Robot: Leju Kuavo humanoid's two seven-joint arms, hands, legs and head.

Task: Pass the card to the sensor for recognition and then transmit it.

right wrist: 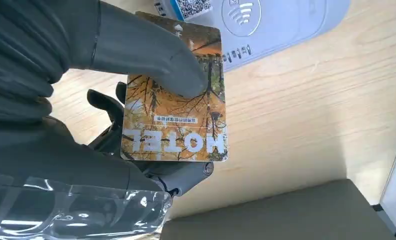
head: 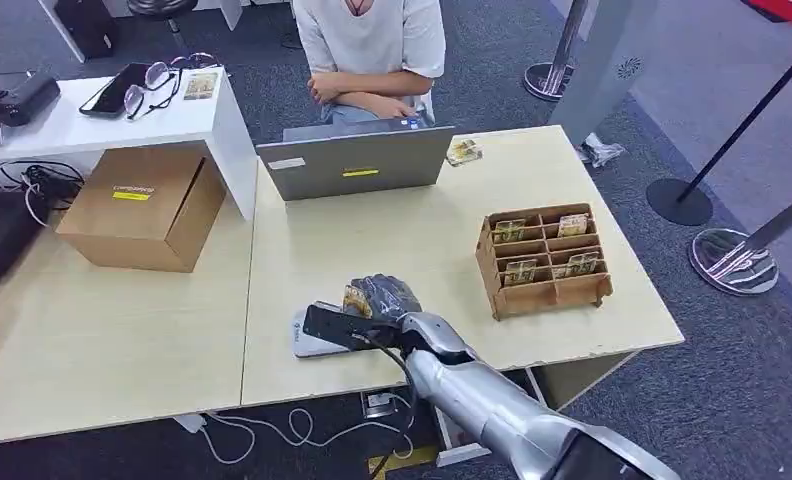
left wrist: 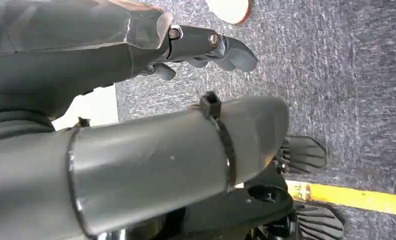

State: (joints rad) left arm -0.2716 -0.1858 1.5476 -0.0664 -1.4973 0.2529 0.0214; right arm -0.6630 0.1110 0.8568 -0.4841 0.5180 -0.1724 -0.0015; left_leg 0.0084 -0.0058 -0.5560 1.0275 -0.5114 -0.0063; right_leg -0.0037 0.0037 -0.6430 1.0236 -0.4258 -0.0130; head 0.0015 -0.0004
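Right hand [head: 384, 298] grips hotel card [right wrist: 178, 117] | over sensor [head: 312, 340] | left hand [left wrist: 206, 47] empty, fingers apart

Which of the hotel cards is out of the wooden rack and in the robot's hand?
The card that the right hand pinches beside the white sensor; some other cards stand in the rack.

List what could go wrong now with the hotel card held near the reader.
The right hand pinches the card mainly by thumb pressure, so it may slip out. The card sits at the sensor's edge, not over its symbol, so the read could fail. The sensor lies near the table edge; a nudge might push it off.
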